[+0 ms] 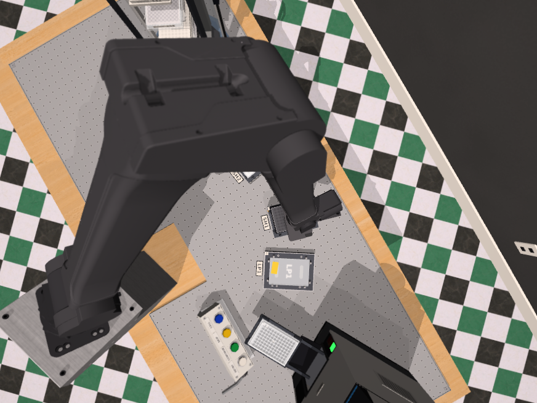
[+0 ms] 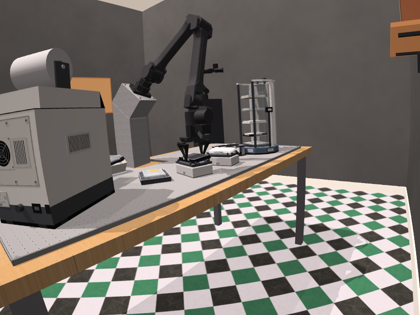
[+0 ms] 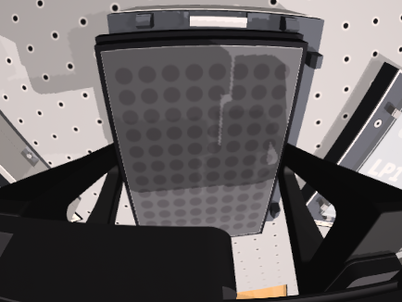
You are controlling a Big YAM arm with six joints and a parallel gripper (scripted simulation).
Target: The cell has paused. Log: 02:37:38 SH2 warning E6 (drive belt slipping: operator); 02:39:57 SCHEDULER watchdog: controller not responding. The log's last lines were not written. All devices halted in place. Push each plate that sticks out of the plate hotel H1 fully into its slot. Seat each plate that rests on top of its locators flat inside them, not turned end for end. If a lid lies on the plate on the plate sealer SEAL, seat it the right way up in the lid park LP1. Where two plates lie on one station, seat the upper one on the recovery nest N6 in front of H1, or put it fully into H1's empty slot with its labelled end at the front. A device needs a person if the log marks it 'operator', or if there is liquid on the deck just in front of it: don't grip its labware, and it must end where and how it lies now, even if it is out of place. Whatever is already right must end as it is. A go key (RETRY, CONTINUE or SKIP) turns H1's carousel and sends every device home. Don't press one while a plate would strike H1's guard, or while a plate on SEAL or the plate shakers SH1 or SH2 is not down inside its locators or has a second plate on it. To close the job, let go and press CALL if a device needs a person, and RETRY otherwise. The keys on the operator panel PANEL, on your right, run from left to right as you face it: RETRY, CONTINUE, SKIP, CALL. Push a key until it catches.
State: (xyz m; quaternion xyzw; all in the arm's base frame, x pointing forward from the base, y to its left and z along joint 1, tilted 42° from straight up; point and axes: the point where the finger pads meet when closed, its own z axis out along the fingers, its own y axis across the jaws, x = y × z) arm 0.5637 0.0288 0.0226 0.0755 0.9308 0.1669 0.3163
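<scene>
My gripper (image 2: 194,156) (image 3: 201,151) is shut on the long sides of a dark well plate (image 1: 278,219) (image 2: 195,156) (image 3: 199,116) at shaker SH1 (image 2: 193,170). The plate lies over the station; locators show beyond its far end and along its right side. Whether its underside touches them is hidden. A white plate (image 2: 222,150) is on SH2 behind. A white plate (image 1: 274,341) lies on the sealer's tray. Lid park LP1 (image 1: 266,284) (image 2: 155,181) holds a pale lid-like piece with a yellow patch. Hotel H1 (image 2: 271,126) holds several plates.
The panel (image 1: 211,334) has blue, yellow, green and white keys near the arm's side of the deck. The sealer (image 1: 368,364) (image 2: 74,145) stands beyond LP1, at the opposite end from H1. The arm (image 1: 194,108) hides N6 and much of the deck in the top view.
</scene>
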